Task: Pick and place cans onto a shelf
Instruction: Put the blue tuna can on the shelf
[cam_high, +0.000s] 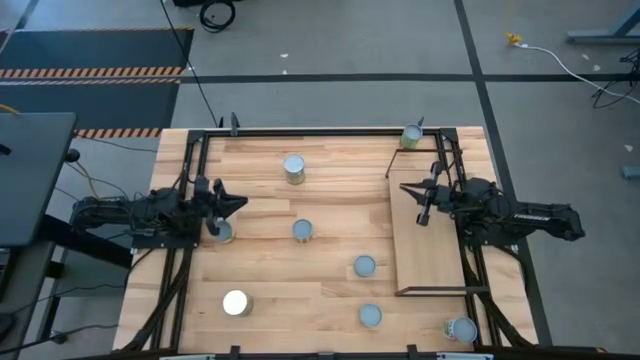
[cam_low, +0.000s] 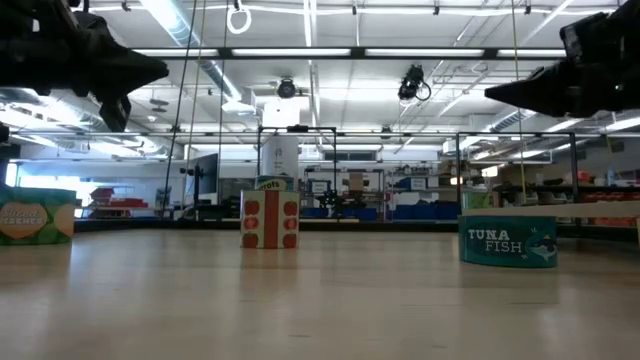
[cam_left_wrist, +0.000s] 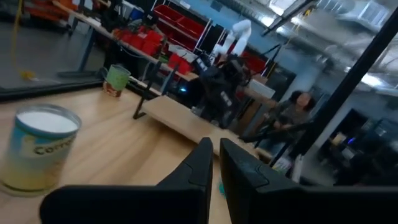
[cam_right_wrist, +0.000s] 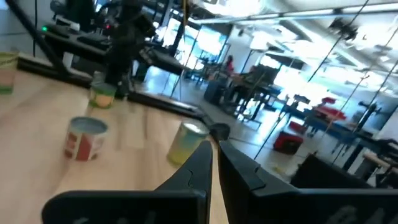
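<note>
Several cans stand upright on the wooden tabletop, among them one (cam_high: 294, 168) at the far middle, one (cam_high: 303, 231) in the centre and a white-topped one (cam_high: 236, 303) near the front left. One can (cam_high: 411, 136) stands at the shelf's far end. The shelf (cam_high: 432, 250), a light board in a black frame, lies on the table's right side. My left gripper (cam_high: 243, 204) hovers shut at the left edge, above a can (cam_high: 222, 233). My right gripper (cam_high: 406, 187) hovers shut over the shelf's far part. In both wrist views the fingers (cam_left_wrist: 205, 163) (cam_right_wrist: 200, 163) hold nothing.
Black frame rails run along the table's left (cam_high: 190, 180) and right (cam_high: 478, 270) sides under the arms. One can (cam_high: 461, 329) sits at the near right corner, outside the shelf. A flat tuna tin (cam_low: 508, 241) shows in the low view. People sit in the room beyond (cam_left_wrist: 298, 106).
</note>
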